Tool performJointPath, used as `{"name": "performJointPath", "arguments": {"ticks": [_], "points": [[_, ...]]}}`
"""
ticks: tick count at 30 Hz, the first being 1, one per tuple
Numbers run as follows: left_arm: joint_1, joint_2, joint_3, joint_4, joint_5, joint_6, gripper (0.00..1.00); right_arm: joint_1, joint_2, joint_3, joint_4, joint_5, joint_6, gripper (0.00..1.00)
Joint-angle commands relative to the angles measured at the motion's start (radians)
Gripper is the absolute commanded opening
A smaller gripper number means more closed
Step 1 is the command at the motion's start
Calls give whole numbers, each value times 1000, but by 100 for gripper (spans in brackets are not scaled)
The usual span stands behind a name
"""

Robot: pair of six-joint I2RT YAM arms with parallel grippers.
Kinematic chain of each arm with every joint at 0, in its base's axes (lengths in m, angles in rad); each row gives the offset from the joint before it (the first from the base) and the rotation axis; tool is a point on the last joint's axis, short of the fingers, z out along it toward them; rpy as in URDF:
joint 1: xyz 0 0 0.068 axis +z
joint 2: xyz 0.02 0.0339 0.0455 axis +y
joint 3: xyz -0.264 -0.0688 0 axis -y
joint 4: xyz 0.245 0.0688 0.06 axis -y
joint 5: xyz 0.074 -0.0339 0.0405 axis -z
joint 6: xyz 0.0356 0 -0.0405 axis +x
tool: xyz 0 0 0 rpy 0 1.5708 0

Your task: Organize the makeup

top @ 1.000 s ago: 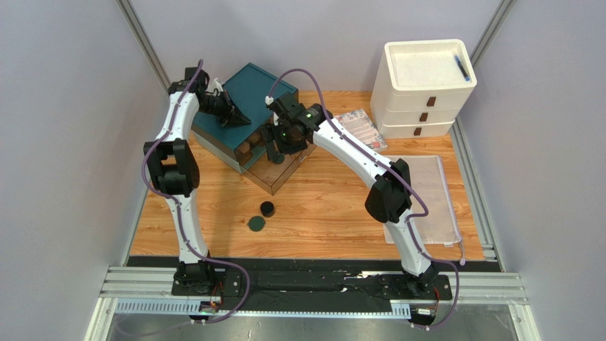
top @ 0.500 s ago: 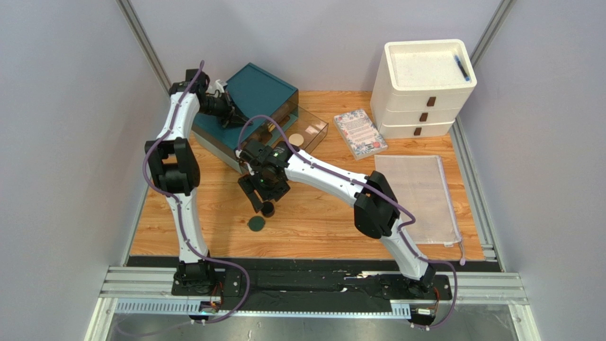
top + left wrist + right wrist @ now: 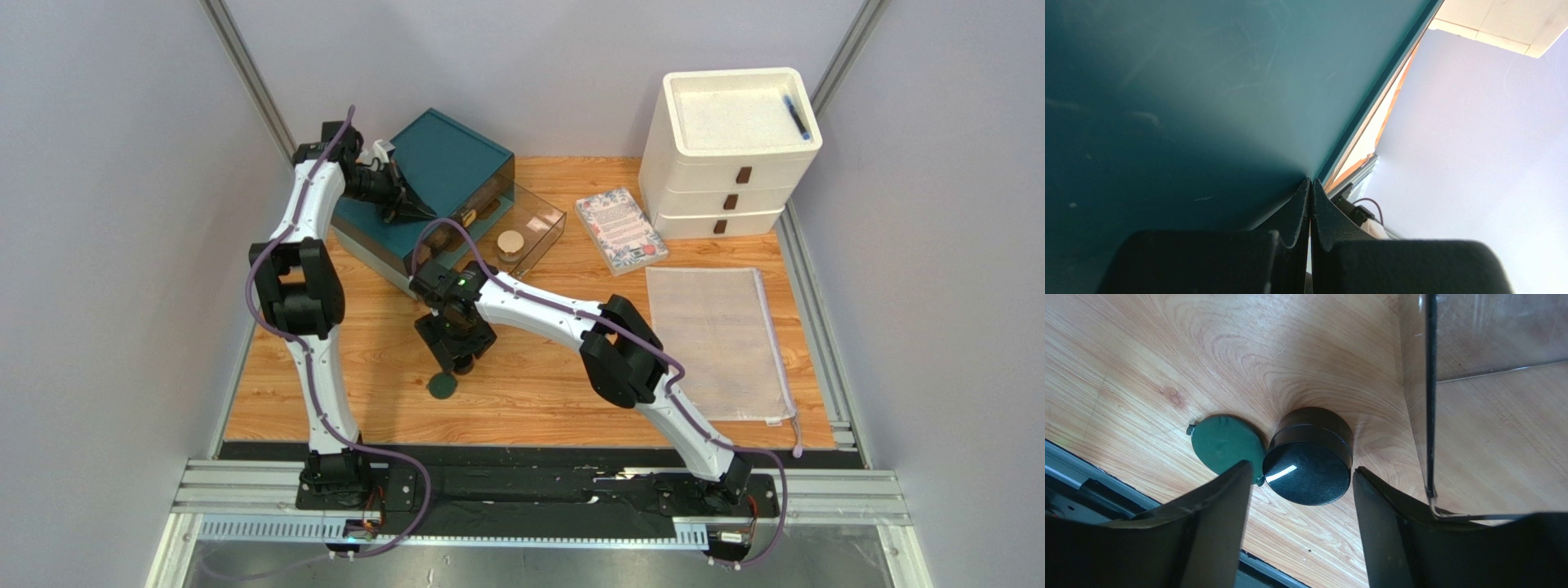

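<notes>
A round black compact jar (image 3: 1310, 455) stands on the wooden table, with a flat dark green compact (image 3: 1226, 443) touching its left side. The green compact also shows in the top view (image 3: 443, 387). My right gripper (image 3: 1301, 496) is open and hangs just above the black jar, a finger on each side. In the top view my right gripper (image 3: 454, 353) covers the jar. My left gripper (image 3: 1310, 184) is shut and presses on the teal organizer box (image 3: 444, 165) at the back left. Tan bottles and a round cream lid (image 3: 508, 243) sit in the box's clear drawer.
The clear drawer's edge (image 3: 1429, 398) stands close to the right of my right gripper. A patterned booklet (image 3: 621, 228), white stacked drawers (image 3: 734, 147) and a clear mesh pouch (image 3: 726, 337) lie to the right. The table's front edge is near the green compact.
My right arm has swung from the clear drawer at the back down to the front left, and now hangs open over the black jar. My left arm has stayed on the teal box.
</notes>
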Motion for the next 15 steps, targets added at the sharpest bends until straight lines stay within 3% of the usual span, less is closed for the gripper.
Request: {"name": "performJointPath", "arguments": {"ticks": [1, 2, 3, 5, 6, 9, 15], "points": [[0, 39, -76, -96, -246, 105, 0, 6, 34, 12, 64, 30, 21, 56], [2, 39, -77, -96, -249, 107, 0, 6, 30, 6, 64, 28, 21, 49], [2, 36, -80, -96, -252, 107, 0, 6, 27, 0, 64, 27, 24, 33], [2, 36, -82, -99, -251, 111, 0, 8, 1, -31, 65, 34, 27, 14], [2, 35, -82, -99, -254, 110, 0, 8, -10, -43, 71, 34, 26, 10], [2, 30, -88, -96, -254, 108, 0, 9, -58, -85, 78, 39, 22, 0], [0, 24, -106, -88, -257, 102, 0, 17, -160, -128, 42, 62, 4, 0]]}}
